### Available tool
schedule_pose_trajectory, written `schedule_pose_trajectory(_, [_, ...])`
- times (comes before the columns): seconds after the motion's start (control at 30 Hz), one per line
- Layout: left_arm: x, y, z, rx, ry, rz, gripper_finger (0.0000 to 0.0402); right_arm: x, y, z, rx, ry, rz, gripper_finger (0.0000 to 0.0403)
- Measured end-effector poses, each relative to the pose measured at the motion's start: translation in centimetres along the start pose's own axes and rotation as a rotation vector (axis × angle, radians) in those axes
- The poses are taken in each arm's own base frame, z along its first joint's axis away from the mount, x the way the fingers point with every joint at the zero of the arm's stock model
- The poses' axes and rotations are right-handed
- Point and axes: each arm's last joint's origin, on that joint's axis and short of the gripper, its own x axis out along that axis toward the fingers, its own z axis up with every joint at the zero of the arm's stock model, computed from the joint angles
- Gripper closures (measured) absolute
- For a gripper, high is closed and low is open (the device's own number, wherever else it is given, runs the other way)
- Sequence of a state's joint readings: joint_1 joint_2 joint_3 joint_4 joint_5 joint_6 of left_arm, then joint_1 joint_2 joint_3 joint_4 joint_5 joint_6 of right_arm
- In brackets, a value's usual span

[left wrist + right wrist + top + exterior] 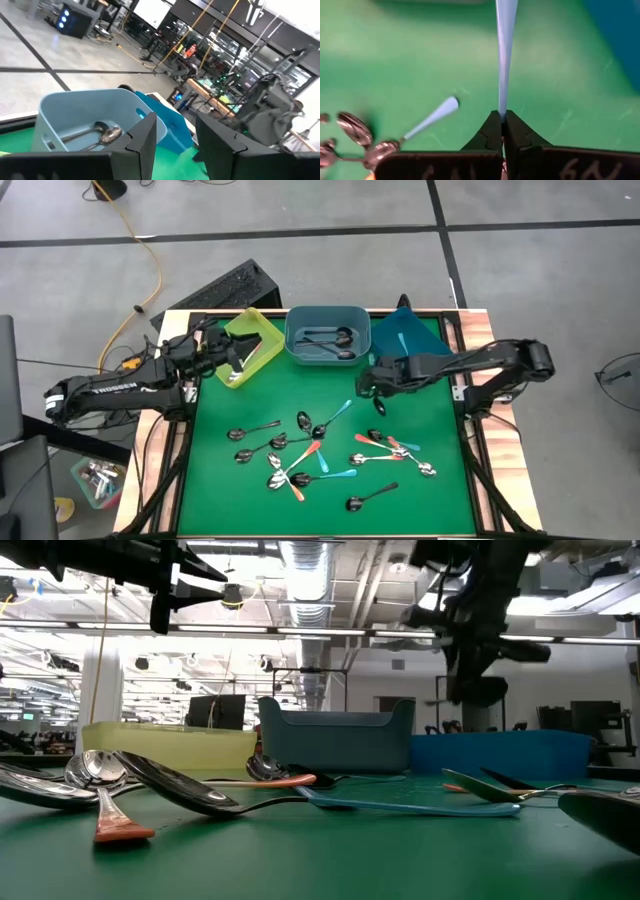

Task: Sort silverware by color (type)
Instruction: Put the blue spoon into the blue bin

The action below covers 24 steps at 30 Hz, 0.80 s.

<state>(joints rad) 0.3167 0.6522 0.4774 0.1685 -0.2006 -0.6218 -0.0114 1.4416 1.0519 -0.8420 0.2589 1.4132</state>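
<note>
The scene is evenly lit from ceiling strip lights (310, 560), seen glaring in the low view. Soft shadows are cast on the green worktop (420, 500). Near spoons (100, 780) are blurred; wrist views are smeared.

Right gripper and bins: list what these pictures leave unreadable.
- Bowl of the teal-handled spoon pinched in the right gripper: hidden behind its fingers in the right wrist view.
- Yellow bin: contents partly covered by the left gripper in the high view.
- Blue bin: inside hidden by its wall in the low view.
</note>
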Motion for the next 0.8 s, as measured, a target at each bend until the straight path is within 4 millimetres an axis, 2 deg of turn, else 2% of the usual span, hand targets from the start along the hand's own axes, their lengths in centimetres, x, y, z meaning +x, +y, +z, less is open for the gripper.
schedule_pose_trajectory(0.23, [0.0, 0.2, 0.1, 0.016, -0.044, 0.06, 0.0281, -3.7, -2.7, 2.2, -0.056, -0.121, -0.018, 0.0396])
schedule_pose_trajectory(0.37, [0.0, 0.3, 0.2, 0.017, -0.063, 0.094, 0.0281, -4.7, -4.2, 3.6, -0.163, -0.177, -0.083, 0.0396])
schedule_pose_trajectory(0.6, [0.0, 0.4, 0.2, 0.052, -0.095, 0.15, 0.0281, -4.1, -6.1, 6.1, -0.394, -0.246, -0.336, 0.0396])
schedule_pose_trajectory(0.8, [0.0, 0.7, 0.3, 0.056, -0.121, 0.207, 0.0281, -2.4, -7.0, 8.3, -0.441, -0.196, -0.479, 0.0396])
